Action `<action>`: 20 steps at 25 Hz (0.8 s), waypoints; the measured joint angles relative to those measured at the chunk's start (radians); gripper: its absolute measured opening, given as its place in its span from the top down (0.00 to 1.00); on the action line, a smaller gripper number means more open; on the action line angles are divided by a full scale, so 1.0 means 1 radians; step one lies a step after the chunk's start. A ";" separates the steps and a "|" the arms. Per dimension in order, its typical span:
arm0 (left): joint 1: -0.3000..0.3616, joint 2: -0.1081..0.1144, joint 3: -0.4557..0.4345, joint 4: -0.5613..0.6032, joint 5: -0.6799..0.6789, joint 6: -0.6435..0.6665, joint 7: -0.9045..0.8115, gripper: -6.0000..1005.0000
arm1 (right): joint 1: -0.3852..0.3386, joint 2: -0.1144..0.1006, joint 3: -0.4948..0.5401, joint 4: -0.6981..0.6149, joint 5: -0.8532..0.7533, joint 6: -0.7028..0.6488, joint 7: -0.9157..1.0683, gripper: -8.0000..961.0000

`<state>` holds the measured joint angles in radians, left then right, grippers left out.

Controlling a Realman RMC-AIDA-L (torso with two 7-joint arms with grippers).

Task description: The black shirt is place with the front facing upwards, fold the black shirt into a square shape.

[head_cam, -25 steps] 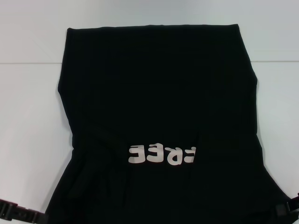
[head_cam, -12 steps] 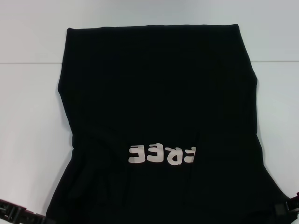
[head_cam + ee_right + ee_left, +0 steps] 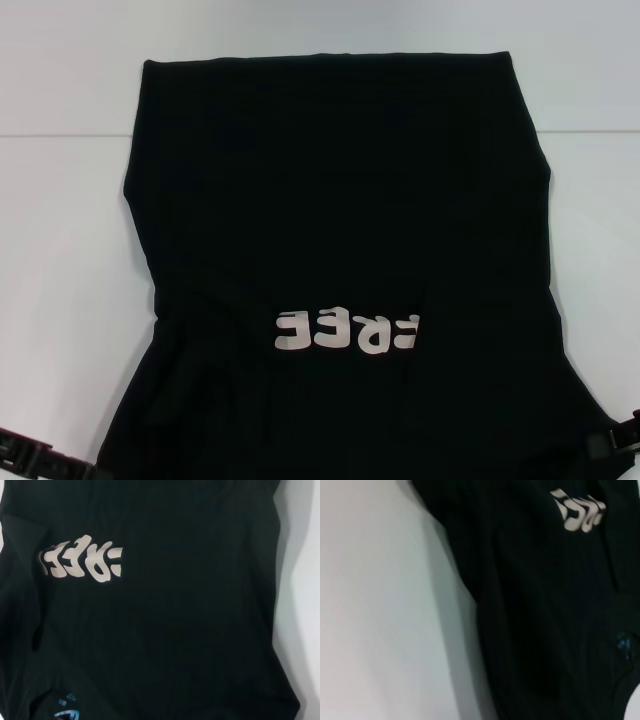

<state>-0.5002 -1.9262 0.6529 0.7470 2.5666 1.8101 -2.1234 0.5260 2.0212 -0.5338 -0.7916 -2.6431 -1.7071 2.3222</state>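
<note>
Fingers' state can't tell (both grippers (image 3: 35,455) (image 3: 622,440) at near corners); black shirt (image 3: 340,230) flat, white table (image 3: 60,250) open beside.

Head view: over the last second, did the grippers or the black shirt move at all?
Barely. The left gripper at the near left corner slid slightly toward the robot, and the right gripper at the near right corner barely shifted. The black shirt lies as before on the white table, lettering unmoved.
</note>
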 joint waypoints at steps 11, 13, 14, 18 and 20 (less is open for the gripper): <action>-0.026 -0.011 0.005 -0.048 0.042 -0.030 0.010 0.47 | -0.008 0.007 0.000 0.002 0.000 0.000 -0.019 0.94; -0.031 -0.012 0.005 -0.058 0.043 -0.030 0.014 0.47 | -0.010 0.006 0.001 0.004 0.000 0.000 -0.021 0.94; -0.034 -0.012 0.005 -0.062 0.043 -0.030 0.016 0.47 | -0.011 0.005 0.003 0.007 0.000 0.000 -0.022 0.94; -0.044 -0.014 0.005 -0.065 0.041 -0.028 0.018 0.48 | -0.011 0.001 0.013 0.014 0.000 0.003 -0.027 0.94; -0.049 -0.016 0.005 -0.070 0.042 -0.032 0.020 0.48 | -0.011 0.001 0.013 0.015 0.000 0.007 -0.028 0.94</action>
<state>-0.5492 -1.9424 0.6581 0.6767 2.6086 1.7780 -2.1029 0.5151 2.0218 -0.5205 -0.7762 -2.6430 -1.7004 2.2945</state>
